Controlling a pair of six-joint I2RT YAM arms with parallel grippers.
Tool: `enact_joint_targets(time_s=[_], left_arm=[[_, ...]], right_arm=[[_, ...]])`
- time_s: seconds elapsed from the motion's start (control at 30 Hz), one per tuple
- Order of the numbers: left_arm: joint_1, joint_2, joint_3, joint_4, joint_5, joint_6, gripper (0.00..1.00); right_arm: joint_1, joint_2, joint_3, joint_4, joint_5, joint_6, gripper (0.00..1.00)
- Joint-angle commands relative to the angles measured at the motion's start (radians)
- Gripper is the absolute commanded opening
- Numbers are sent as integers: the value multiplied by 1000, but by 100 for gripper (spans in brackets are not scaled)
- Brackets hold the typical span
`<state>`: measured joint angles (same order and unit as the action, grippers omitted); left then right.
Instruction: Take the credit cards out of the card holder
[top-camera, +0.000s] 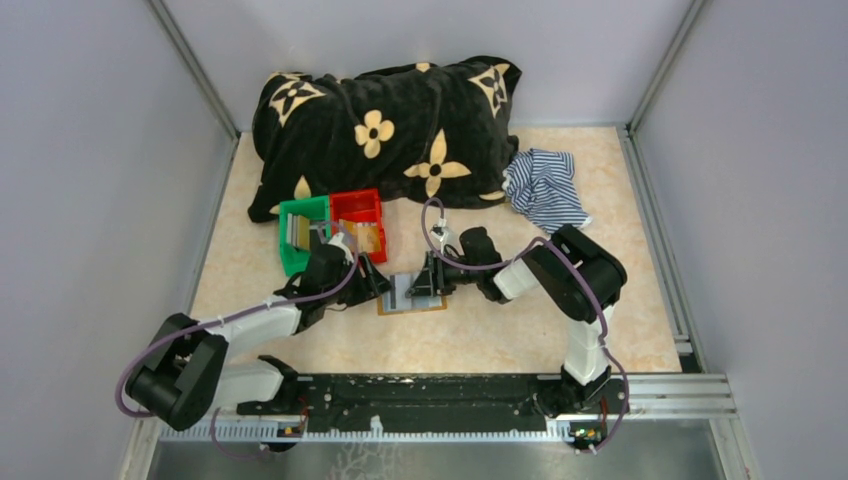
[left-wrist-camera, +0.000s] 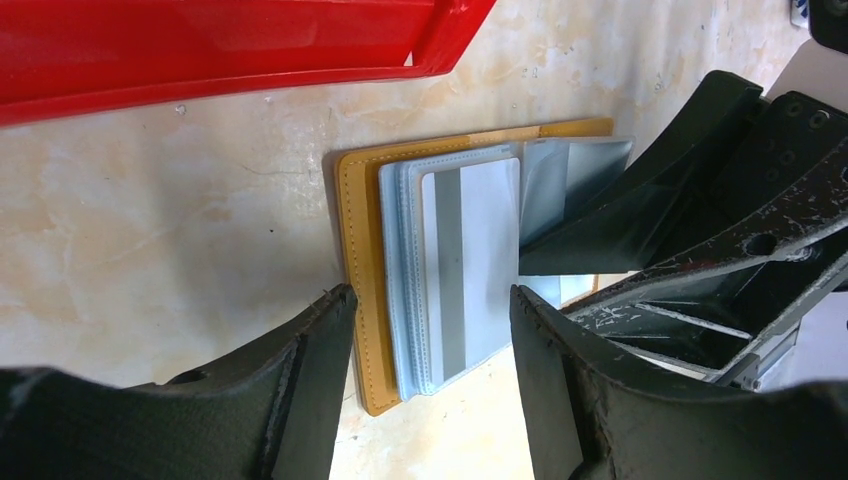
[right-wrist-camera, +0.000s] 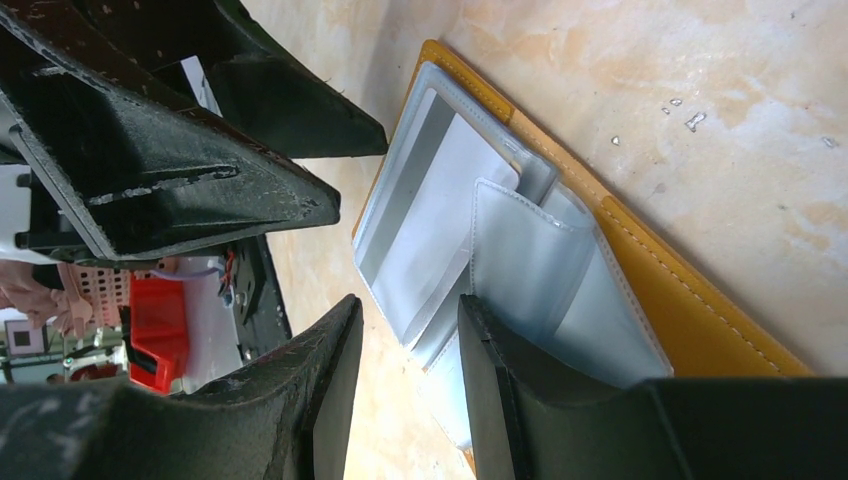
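Note:
The card holder (top-camera: 412, 297) lies open on the table, tan-orange (left-wrist-camera: 352, 250) with clear grey-blue sleeves. A whitish credit card (left-wrist-camera: 470, 262) with a grey stripe sits inside the top sleeve, also seen as the card (right-wrist-camera: 425, 215) in the right wrist view. My left gripper (left-wrist-camera: 430, 315) is open, its fingers straddling the holder's near end from above. My right gripper (right-wrist-camera: 405, 325) is open too; one finger (right-wrist-camera: 500, 370) rests over a lifted sleeve flap (right-wrist-camera: 530, 260), and the sleeves' corner lies between the jaws. The two grippers face each other closely over the holder.
A green bin (top-camera: 292, 252) and a red bin (top-camera: 358, 205) stand just behind the left gripper, with cards inside them. A black flowered blanket (top-camera: 385, 125) fills the back. A striped cloth (top-camera: 545, 188) lies at the back right. The red bin's wall (left-wrist-camera: 200, 50) is close to the holder.

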<state>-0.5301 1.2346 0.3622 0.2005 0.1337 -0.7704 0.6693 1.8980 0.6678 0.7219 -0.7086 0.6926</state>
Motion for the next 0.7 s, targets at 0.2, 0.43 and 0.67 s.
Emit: enact_joint_targets(time_s=[0.2,0.43,0.67], left_arm=[[6,-174,68,-91,43,8,65],[6,-123,58,-44,86,6,65],[7,-10,19,85,157,-23,65]], right_arm=[[18,35,-13,-37,19,2,42],[18,47,-11,-17,12,16,42],[18,50,-5,-27,12,10,42]])
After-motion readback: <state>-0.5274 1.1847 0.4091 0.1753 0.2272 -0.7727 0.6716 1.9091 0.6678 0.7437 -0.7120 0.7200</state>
